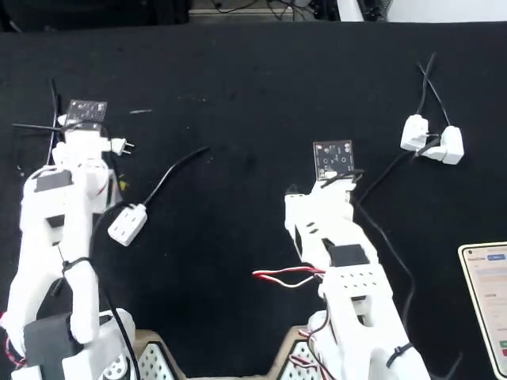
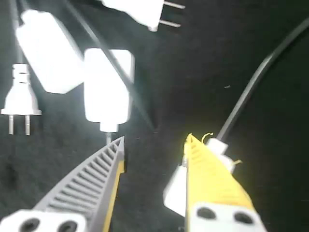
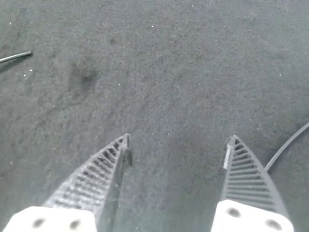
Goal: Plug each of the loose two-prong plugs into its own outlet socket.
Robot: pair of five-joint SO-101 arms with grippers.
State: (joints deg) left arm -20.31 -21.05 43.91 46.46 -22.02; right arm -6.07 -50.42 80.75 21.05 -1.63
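My left gripper [image 2: 154, 140] is open above the black mat, one finger grey and one yellow. Beyond its tips lie two white blocks [image 2: 108, 89] with cords and a loose two-prong plug [image 2: 21, 99]. Another white plug [image 2: 140, 9] [image 1: 117, 145] lies farther off, also visible beside the left arm. A white outlet socket [image 1: 127, 223] on a black cable sits by that arm; the yellow finger partly hides it [image 2: 175, 191]. My right gripper [image 3: 179, 139] is open over bare mat. A cluster of white sockets and plugs [image 1: 432, 142] lies at the far right.
A black cable [image 2: 256, 77] runs away from the socket by the left arm. Another thin cable [image 3: 289, 142] passes beside my right gripper. A phone [image 1: 487, 301] rests at the table's right edge. The right arm [image 1: 341, 245] stands mid-table.
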